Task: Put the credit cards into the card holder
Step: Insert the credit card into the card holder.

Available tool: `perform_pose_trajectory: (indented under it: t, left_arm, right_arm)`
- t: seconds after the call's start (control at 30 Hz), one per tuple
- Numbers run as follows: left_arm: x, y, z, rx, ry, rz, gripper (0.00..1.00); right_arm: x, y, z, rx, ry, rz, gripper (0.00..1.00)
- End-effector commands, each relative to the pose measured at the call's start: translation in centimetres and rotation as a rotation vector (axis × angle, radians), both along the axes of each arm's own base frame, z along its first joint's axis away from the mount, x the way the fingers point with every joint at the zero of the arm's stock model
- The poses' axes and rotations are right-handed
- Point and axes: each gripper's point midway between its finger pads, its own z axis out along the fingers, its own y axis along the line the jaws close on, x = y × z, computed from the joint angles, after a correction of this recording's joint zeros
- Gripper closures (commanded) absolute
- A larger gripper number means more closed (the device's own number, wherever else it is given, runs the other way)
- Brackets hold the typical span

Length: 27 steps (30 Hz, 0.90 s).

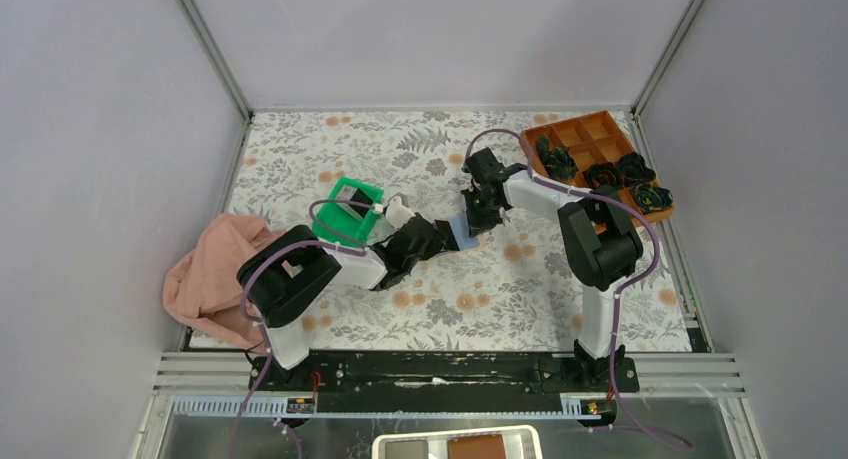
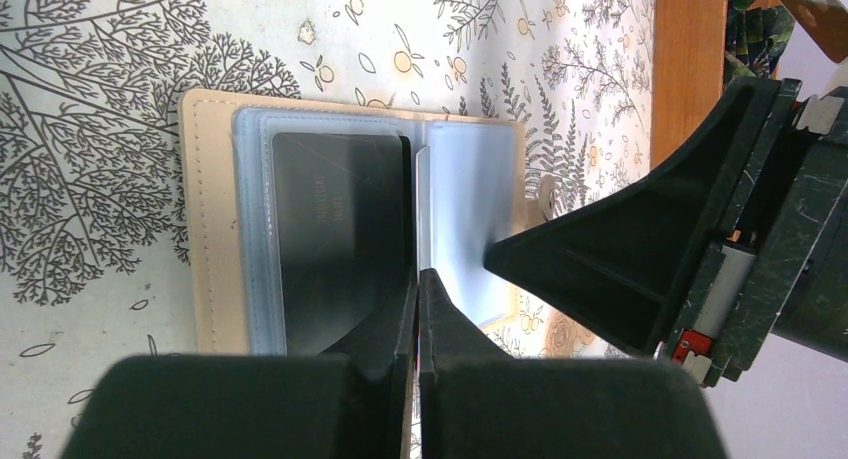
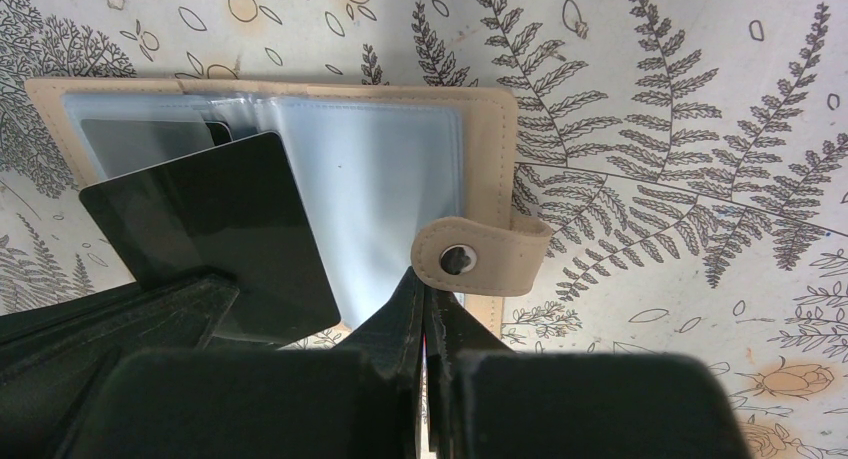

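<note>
Card holder (image 2: 212,229) lay open, flat on the floral tabletop (image 3: 650,99), blue-grey inner face up, tan border showing round it. Its snap tab (image 3: 480,251) stuck out past the holder's right-hand page, curled over.

One credit card (image 3: 140,139) sat inside a clear sleeve on the holder's left-hand page. A second credit card (image 3: 215,229), dark, was held up on edge above the holder, leaving the sleeved one uncovered. One of its corners overhung the holder's edge.

Left fingers (image 2: 440,324) were pressed together, tips over the holder's centre fold, with the second card's edge caught between them.

Right fingers (image 3: 402,314) were also pressed together, tips down on the holder's right-hand page just beside the tab.

Overhead view: green tray (image 1: 362,194) stood left of the holder, near it. Pink cloth (image 1: 210,274) was heaped beyond the tray, well apart from the holder. Orange-brown compartment box (image 1: 575,134) sat right of the holder at the tabletop's far corner, with dark rosettes (image 1: 555,159) in several compartments.
</note>
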Motion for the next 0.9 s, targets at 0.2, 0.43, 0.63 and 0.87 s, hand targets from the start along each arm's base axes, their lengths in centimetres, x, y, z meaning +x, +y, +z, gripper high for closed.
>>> perform_pose_trajectory:
  t: [0.2, 0.43, 0.63, 0.87]
  left_arm:
    - [1.2, 1.4, -0.3, 0.052, -0.035, 0.077, 1.0]
    - [1.2, 1.5, -1.0, 0.025, -0.038, 0.046, 1.0]
    - [0.8, 1.2, -1.9, -0.022, -0.033, 0.003, 1.0]
    - [0.1, 1.0, -2.6, -0.019, -0.017, -0.044, 1.0]
  right_arm:
    - [0.8, -2.4, -2.2, -0.115, -0.002, -0.019, 1.0]
    - [0.7, -2.4, -2.5, -0.117, 0.006, -0.019, 1.0]
    - [0.7, -2.5, -2.7, -0.123, 0.01, -0.018, 1.0]
    - [0.8, -2.5, -2.9, -0.129, 0.014, -0.018, 1.0]
